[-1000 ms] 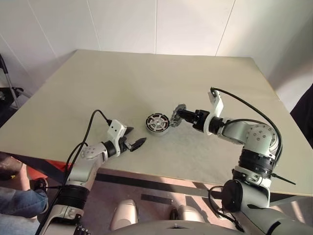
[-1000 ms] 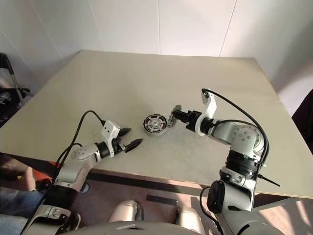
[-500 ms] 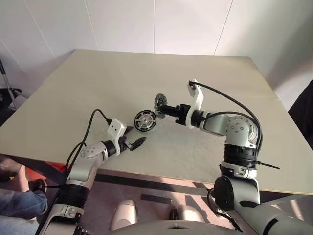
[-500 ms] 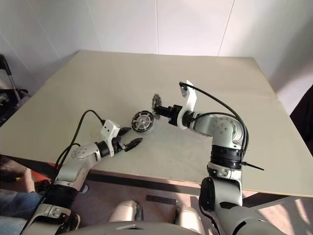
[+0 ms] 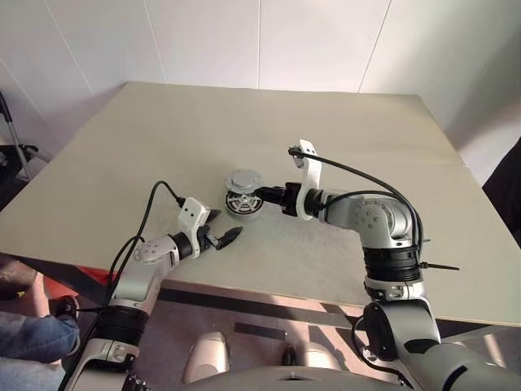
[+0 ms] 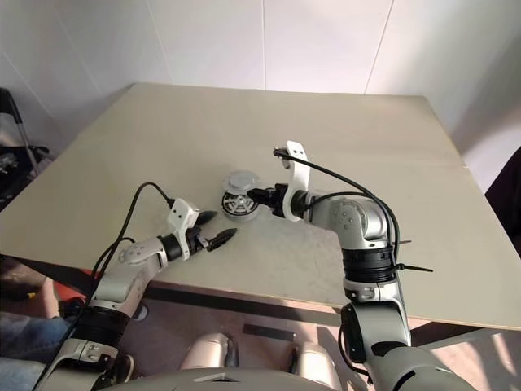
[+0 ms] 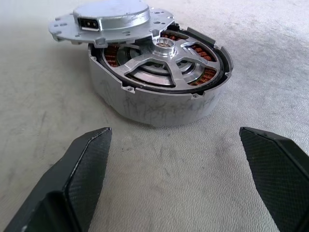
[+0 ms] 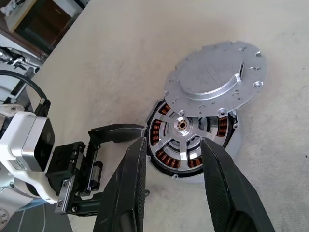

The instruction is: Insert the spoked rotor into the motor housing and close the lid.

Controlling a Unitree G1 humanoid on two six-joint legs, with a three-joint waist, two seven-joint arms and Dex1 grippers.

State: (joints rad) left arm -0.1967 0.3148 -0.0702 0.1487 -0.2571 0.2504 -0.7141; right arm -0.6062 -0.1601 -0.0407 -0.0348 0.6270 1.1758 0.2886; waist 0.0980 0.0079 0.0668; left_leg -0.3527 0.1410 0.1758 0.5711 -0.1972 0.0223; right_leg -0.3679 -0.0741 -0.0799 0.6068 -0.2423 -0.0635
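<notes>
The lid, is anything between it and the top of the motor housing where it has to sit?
Nothing visible blocks it. The lid hangs partly over the motor housing, resting on it; the spoked rotor is already inside.

Head pair above; wrist views close on motor housing [image 7: 159, 92]

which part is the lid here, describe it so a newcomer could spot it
On the beige table, find the round motor housing between the two arms. The lid is the flat grey metal disc lying on top of the housing, partly covering it. Unlike the housing, it shows no copper windings, only a plain raised centre and small holes around its rim.
</notes>
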